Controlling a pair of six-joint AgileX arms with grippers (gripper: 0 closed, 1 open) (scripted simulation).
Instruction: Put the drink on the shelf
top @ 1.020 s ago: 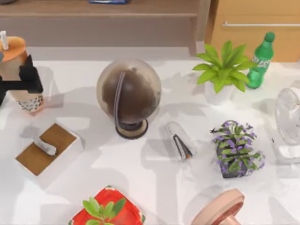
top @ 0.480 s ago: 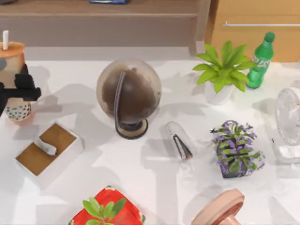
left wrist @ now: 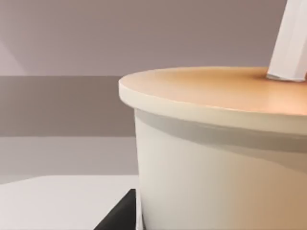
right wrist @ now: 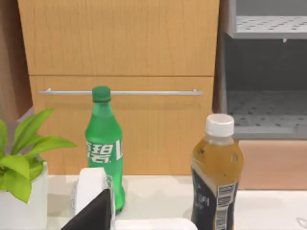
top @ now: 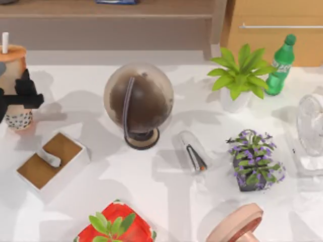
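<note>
A bare strip of white desk (top: 75,63) is seen between the tall peach-cream bubble-tea cup (top: 14,83) at the left edge and the long brown wooden shelf (top: 106,15) behind it. To the cup's right, passage is narrowed by the brown globe on its stand (top: 139,103); the white tissue box (top: 49,164) stands nearer the front.

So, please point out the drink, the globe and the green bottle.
drink (top: 11,63), top view, tan upper body.
globe (top: 139,97), top view, middle of the sphere.
green bottle (right wrist: 104,148), right wrist view, label.
</note>
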